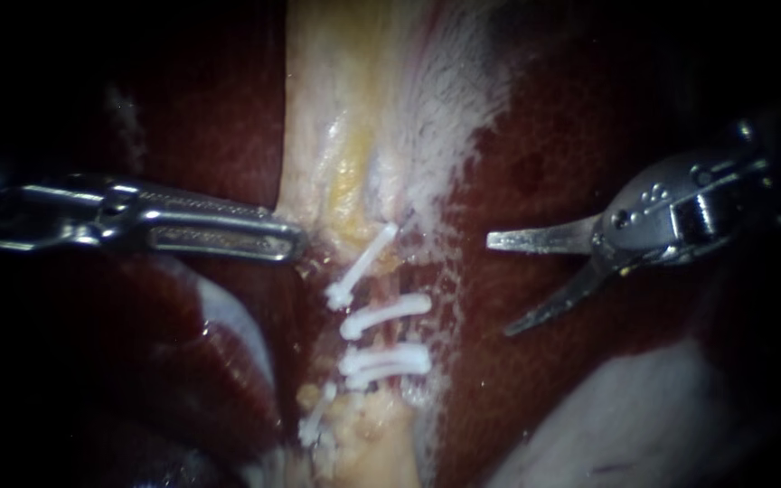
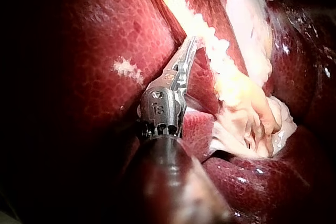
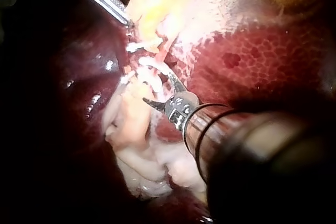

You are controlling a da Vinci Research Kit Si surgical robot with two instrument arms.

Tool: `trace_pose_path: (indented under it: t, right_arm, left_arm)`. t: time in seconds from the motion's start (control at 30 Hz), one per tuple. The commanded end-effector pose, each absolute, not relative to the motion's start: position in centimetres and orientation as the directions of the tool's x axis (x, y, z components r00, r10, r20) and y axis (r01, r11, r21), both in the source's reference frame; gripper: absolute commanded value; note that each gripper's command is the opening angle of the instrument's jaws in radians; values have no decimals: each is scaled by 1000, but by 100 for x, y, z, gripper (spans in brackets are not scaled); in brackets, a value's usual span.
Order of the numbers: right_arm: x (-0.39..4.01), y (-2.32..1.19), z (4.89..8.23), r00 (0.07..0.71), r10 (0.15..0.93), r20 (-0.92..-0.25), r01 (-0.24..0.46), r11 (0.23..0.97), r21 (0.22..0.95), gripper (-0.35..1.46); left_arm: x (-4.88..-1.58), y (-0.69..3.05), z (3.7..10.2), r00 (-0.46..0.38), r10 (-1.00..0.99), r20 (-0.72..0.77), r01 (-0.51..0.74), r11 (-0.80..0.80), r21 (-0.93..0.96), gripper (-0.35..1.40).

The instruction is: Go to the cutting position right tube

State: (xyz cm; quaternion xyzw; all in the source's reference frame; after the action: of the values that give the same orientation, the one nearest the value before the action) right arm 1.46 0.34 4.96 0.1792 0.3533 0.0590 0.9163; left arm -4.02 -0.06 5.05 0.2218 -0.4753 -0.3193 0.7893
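Observation:
A pale yellow-white band of gallbladder tissue (image 1: 345, 136) runs down the middle between dark red liver lobes (image 1: 571, 154). Several white clips (image 1: 386, 312) lie across thin reddish tubes (image 1: 389, 336) low on that band; I cannot tell the right tube from the left. My left instrument (image 1: 289, 246) holds the band's edge just above the clips, jaws shut on it. My right instrument (image 1: 499, 286) hovers over the liver, well to the right of the clips, with its two blades spread open and nothing between them. In the right wrist view its blades (image 3: 157, 87) point at the clips (image 3: 144, 45).
Liver (image 2: 105, 40) surrounds the band on both sides. A pale fold of tissue (image 1: 644, 416) lies below my right instrument, and bunched whitish tissue (image 2: 252, 119) sits beside my left instrument's shaft.

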Motion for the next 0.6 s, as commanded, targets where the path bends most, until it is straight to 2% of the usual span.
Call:
trace_pose_path:
  t: [0.03, 0.47, 0.6]
  right_arm:
    - [147, 31, 498, 743, 244, -623, 18, 923, 384, 140]
    - [169, -4, 531, 751, 330, -572, 7, 862, 507, 133]
    - [174, -11, 540, 757, 341, -558, 33, 832, 554, 130]
  left_arm:
    - [-400, -3, 502, 342, -717, 607, 298, 696, 653, -35]
    - [-389, 15, 437, 298, -711, 637, 302, 703, 644, -35]
    - [-388, 17, 421, 291, -708, 644, 298, 707, 642, -35]
